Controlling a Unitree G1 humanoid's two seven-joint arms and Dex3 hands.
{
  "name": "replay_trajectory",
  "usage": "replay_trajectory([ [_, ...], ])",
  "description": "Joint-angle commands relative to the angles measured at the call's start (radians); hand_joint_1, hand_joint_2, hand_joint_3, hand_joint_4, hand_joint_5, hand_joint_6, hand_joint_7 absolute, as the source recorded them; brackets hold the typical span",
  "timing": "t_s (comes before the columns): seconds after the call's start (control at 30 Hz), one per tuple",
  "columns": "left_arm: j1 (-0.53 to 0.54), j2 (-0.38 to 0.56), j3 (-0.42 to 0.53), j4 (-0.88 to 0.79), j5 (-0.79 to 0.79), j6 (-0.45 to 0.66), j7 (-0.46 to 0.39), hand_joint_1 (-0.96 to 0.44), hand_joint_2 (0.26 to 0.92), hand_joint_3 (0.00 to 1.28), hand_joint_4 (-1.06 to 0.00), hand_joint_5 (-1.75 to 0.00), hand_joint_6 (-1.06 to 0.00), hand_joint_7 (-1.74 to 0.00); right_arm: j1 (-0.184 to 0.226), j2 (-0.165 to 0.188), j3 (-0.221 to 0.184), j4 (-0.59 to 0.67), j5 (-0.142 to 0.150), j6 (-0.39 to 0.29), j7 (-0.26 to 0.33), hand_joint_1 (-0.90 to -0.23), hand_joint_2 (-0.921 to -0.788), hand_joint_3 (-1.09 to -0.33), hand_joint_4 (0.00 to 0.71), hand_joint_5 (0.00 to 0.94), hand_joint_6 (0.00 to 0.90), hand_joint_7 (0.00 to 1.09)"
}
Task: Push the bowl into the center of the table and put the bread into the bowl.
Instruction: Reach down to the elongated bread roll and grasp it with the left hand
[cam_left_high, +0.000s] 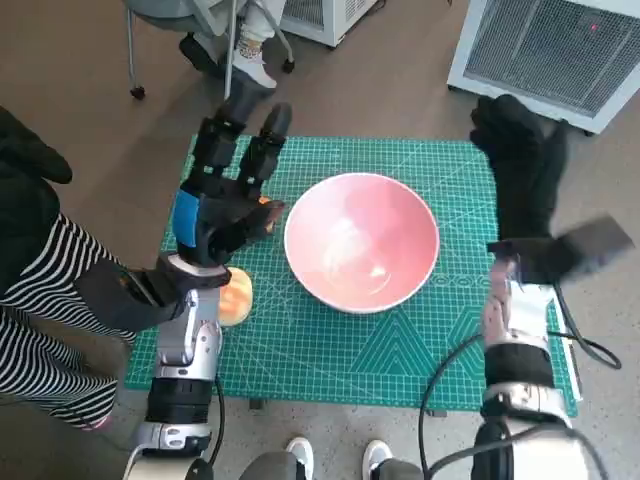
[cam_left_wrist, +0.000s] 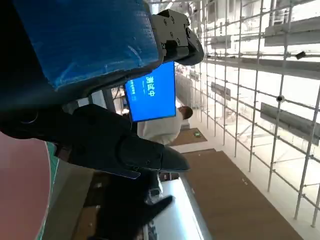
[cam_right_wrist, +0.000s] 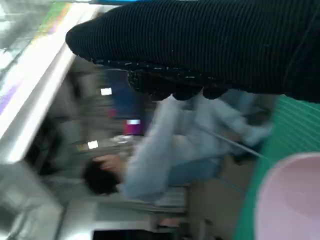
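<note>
Head view: pink bowl sits empty about mid-worktop on the green cutting mat. Left hand hovers just left of the bowl, fingers spread and pointing to the far edge, holding nothing. Bread lies on the mat near-left of the bowl, partly hidden under the left wrist; a small orange bit shows by the left palm, can't tell what it is. Right hand is raised at the far right corner of the mat, well apart from the bowl, fingers loosely extended, nothing in it. Person in striped trousers at left; shoes at the near edge. Left wrist view: blue-taped hand back, fingers apart and empty, pink bowl rim at the frame edge, blue screen behind. Right wrist view: blurred; glove along the edge, bowl and mat in a corner, seated person beyond.
</note>
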Motion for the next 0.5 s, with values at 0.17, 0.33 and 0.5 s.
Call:
replay_trajectory([
  [0.17, -0.05, 0.0, -0.019, -0.06, 0.0, 0.03, 0.011, -0.38, 0.921, 0.07, -0.22, 0.0, -0.02, -0.61, 0.158, 0.015, 0.081, -0.352, 0.04, 0.039, 0.051, -0.718, -0.921, -0.717, 0.148, 0.015, 0.182, 0.23],
  [0.33, -0.066, 0.013, -0.018, -0.062, -0.002, 0.027, -0.002, -0.4, 0.921, 0.07, -0.22, 0.0, 0.0, -0.64, 0.196, 0.006, 0.109, -0.449, 0.037, 0.046, 0.063, -0.731, -0.921, -0.691, 0.155, 0.014, 0.191, 0.25],
  [0.5, -0.081, 0.03, -0.012, -0.055, 0.001, 0.019, -0.019, -0.42, 0.921, 0.07, -0.22, 0.0, 0.0, -0.65, 0.206, -0.001, 0.123, -0.483, 0.033, 0.044, 0.07, -0.737, -0.921, -0.685, 0.158, 0.014, 0.193, 0.25],
])
